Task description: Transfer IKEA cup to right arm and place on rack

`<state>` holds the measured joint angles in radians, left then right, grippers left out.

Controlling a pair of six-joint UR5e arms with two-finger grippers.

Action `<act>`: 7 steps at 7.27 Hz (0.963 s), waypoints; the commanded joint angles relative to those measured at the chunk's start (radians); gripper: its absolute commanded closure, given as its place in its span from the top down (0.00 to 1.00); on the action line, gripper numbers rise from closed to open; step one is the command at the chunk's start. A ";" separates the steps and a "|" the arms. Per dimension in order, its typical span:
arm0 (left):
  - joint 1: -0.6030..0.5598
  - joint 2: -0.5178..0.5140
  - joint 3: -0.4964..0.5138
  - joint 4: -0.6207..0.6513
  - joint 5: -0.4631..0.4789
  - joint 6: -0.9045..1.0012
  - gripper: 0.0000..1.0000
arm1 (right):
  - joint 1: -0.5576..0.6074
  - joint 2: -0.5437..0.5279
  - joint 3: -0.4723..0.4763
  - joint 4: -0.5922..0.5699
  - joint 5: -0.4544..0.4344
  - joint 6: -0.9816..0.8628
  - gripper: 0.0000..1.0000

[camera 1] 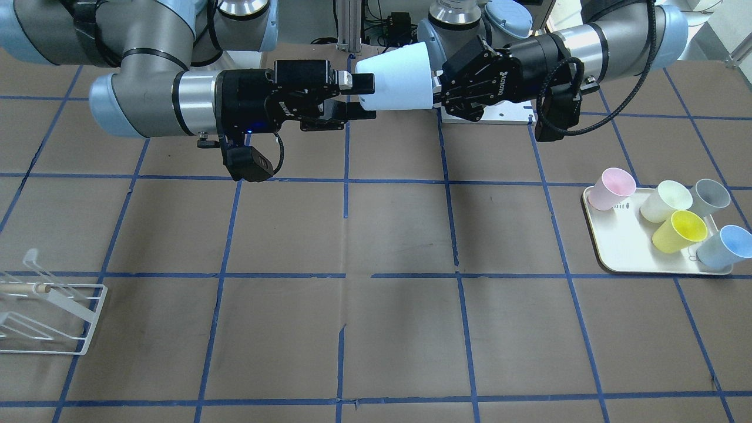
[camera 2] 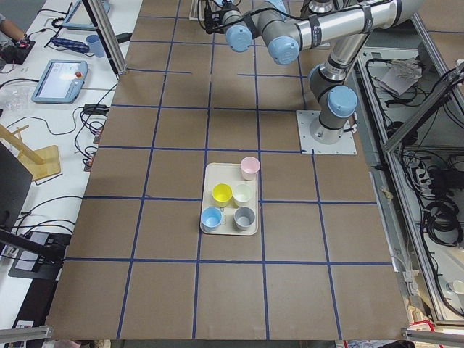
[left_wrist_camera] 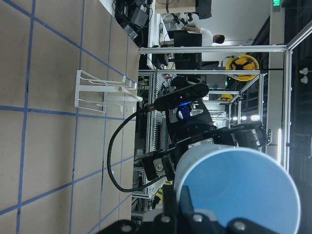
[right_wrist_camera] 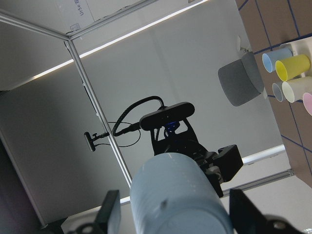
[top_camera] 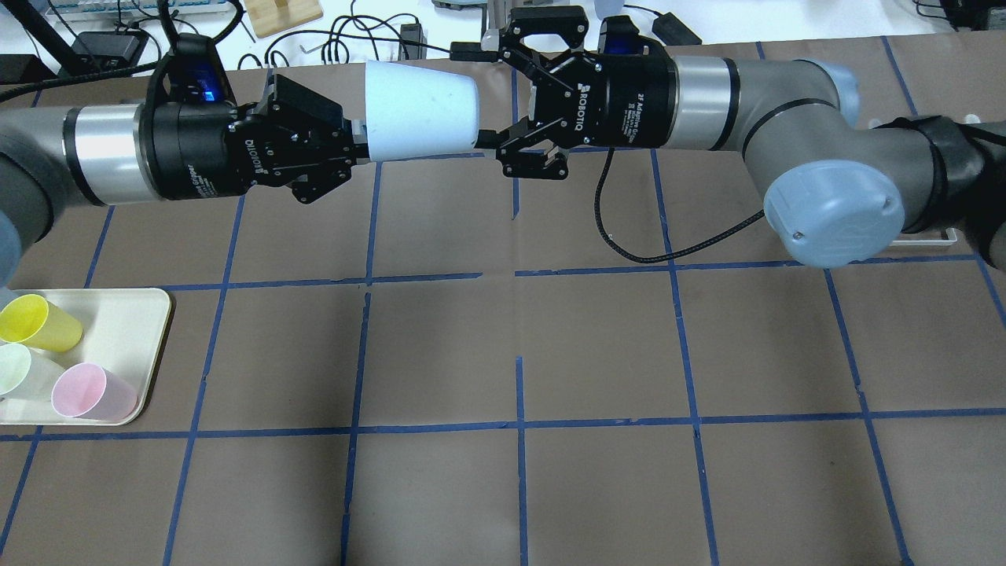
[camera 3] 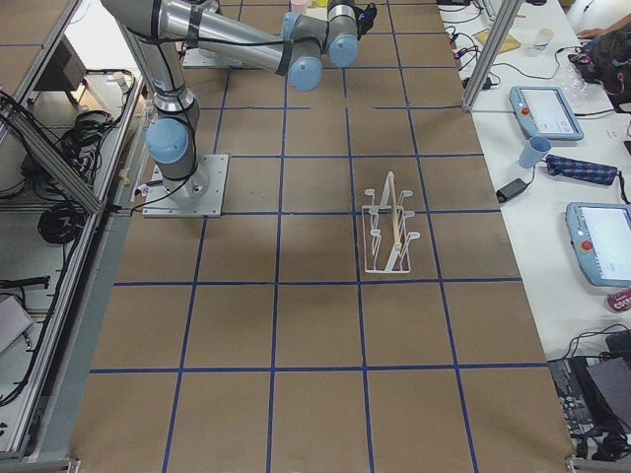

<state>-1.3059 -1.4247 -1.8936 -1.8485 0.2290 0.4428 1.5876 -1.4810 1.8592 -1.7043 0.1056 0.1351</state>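
Observation:
The light blue IKEA cup (camera 1: 396, 79) hangs on its side high over the table's far side, between both arms. My left gripper (camera 1: 437, 88), on the arm with the ribbed black cable, is shut on the cup's wide rim (top_camera: 369, 118). My right gripper (top_camera: 481, 98) stands open, with one finger on each side of the cup's narrow base and a gap at each. In the right wrist view the cup's base (right_wrist_camera: 175, 195) fills the space between both fingers. The white wire rack (camera 1: 53, 317) stands on the table, holding a wooden stick, far from both grippers.
A cream tray (camera 1: 631, 252) holds pink (camera 1: 611, 188), pale (camera 1: 664, 201), grey (camera 1: 708, 197), yellow (camera 1: 681, 230) and a second blue cup (camera 1: 725, 247). Brown table covering carries blue tape grid lines. Cables and devices lie beyond the table's edge.

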 commanded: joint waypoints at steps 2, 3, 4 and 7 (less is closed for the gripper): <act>-0.003 0.000 0.001 0.006 0.001 -0.013 0.00 | 0.000 -0.002 0.000 0.000 0.000 0.017 0.78; -0.003 0.001 0.001 0.006 0.003 -0.015 0.00 | 0.000 -0.002 0.000 0.002 0.000 0.018 0.78; -0.004 0.001 0.001 0.008 0.004 -0.029 0.00 | 0.000 -0.004 0.002 0.002 0.000 0.018 0.80; -0.004 0.003 0.011 0.008 0.003 -0.067 0.00 | -0.001 -0.013 0.011 0.002 0.002 0.058 0.86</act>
<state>-1.3099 -1.4227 -1.8891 -1.8408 0.2330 0.4002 1.5875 -1.4910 1.8644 -1.7028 0.1063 0.1856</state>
